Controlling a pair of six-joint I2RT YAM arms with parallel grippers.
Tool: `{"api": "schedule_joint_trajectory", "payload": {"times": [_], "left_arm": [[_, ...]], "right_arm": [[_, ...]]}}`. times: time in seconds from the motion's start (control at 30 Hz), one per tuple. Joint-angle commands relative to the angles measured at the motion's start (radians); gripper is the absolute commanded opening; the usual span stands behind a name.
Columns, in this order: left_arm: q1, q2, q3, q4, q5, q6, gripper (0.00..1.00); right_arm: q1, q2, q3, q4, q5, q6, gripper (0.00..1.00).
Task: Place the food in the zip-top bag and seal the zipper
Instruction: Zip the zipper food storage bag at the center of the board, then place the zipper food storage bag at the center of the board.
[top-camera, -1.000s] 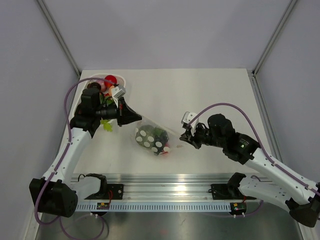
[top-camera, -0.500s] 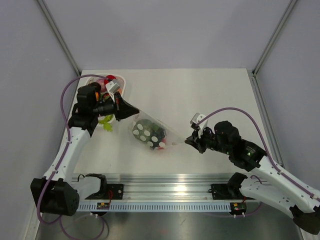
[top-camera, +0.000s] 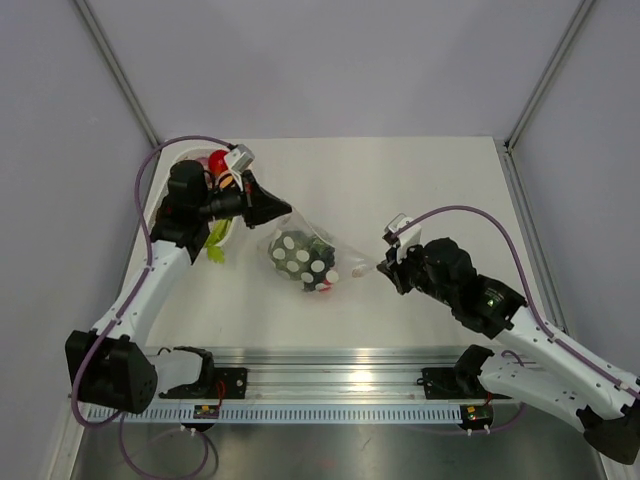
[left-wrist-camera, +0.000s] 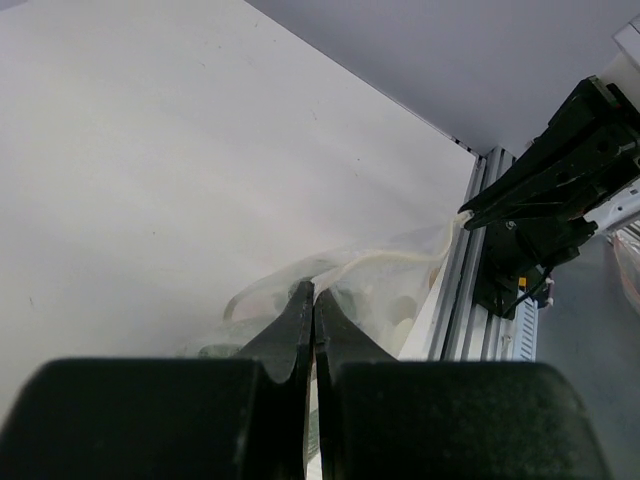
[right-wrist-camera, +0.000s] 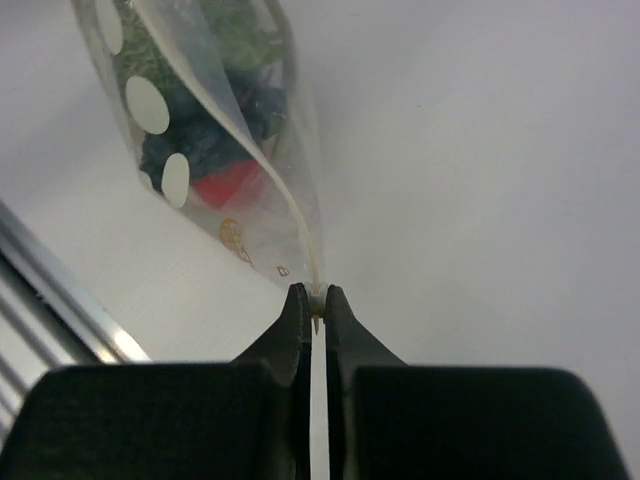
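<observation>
Left gripper (top-camera: 283, 213): I see its jaws pinched together on the left end of the bag's top edge; my left wrist view (left-wrist-camera: 312, 295) shows the two fingers meeting with clear film caught at their tips.
White tray (top-camera: 197, 157): it sits at the table's far left corner, partly hidden behind my left arm.
Loose food: a red ball (top-camera: 217, 160) and an orange piece (top-camera: 228, 181) lie in the tray, and a green leafy piece (top-camera: 215, 241) shows at the tray's near end, below the arm.
Zip-top bag (top-camera: 305, 258): it hangs between my two grippers over the middle of the table, mouth edge up and belly sagging low; I cannot tell whether the belly touches the tabletop.
Zipper (top-camera: 340, 248): the strip is drawn taut from one gripper to the other, sloping down toward the right; from the right wrist it runs as a pale line (right-wrist-camera: 270, 190) straight into the fingertips.
Bagged food (top-camera: 303, 264): dark and green pieces, white ovals against them and a red piece (right-wrist-camera: 228, 185) bunch at the bottom.
Right gripper (top-camera: 378, 268): clamped on the zipper's right end, jaws nearly touching around the strip (right-wrist-camera: 312, 298).
Table (top-camera: 420, 190): white, with a metal rail (top-camera: 330, 365) along its near edge.
</observation>
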Motion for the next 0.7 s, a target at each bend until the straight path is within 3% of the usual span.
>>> {"api": "schedule_joint_trajectory", "payload": {"times": [0.0,0.13,0.27,0.4,0.43,0.47,0.5,0.53,0.57,0.6,0.67], "left_arm": [[-0.053,0.077,0.095,0.183,-0.06,-0.043,0.0],[-0.087,0.231,0.205,0.3,-0.057,-0.129,0.0],[-0.113,0.414,0.458,0.317,-0.022,-0.213,0.0],[-0.118,0.493,0.511,0.459,-0.006,-0.317,0.0],[-0.115,0.493,0.503,0.464,-0.009,-0.324,0.1],[-0.112,0.482,0.492,0.454,-0.015,-0.316,0.33],[-0.109,0.473,0.46,0.443,-0.038,-0.31,0.44],[-0.099,0.458,0.443,0.428,-0.055,-0.296,0.52],[-0.092,0.429,0.422,0.399,-0.072,-0.289,0.87],[-0.084,0.409,0.384,0.391,-0.086,-0.284,0.95],[-0.05,0.346,0.345,0.347,-0.126,-0.273,0.99]], "right_arm": [[-0.015,0.034,0.075,0.064,0.271,-0.018,0.0],[-0.056,0.111,0.173,0.102,0.389,-0.122,0.0],[-0.075,0.137,0.255,0.116,0.452,-0.205,0.0],[-0.075,0.128,0.289,0.041,0.319,-0.248,0.03],[-0.075,0.126,0.281,0.025,0.229,-0.247,0.08],[-0.075,0.128,0.273,-0.007,0.183,-0.238,0.13],[-0.075,0.134,0.263,-0.024,0.138,-0.207,0.17],[-0.075,0.149,0.253,-0.038,0.043,-0.187,0.33],[-0.075,0.158,0.244,-0.063,-0.002,-0.164,0.46],[-0.075,0.168,0.223,-0.071,-0.045,-0.149,0.6],[-0.075,0.194,0.206,-0.081,-0.07,-0.095,0.76]]}}
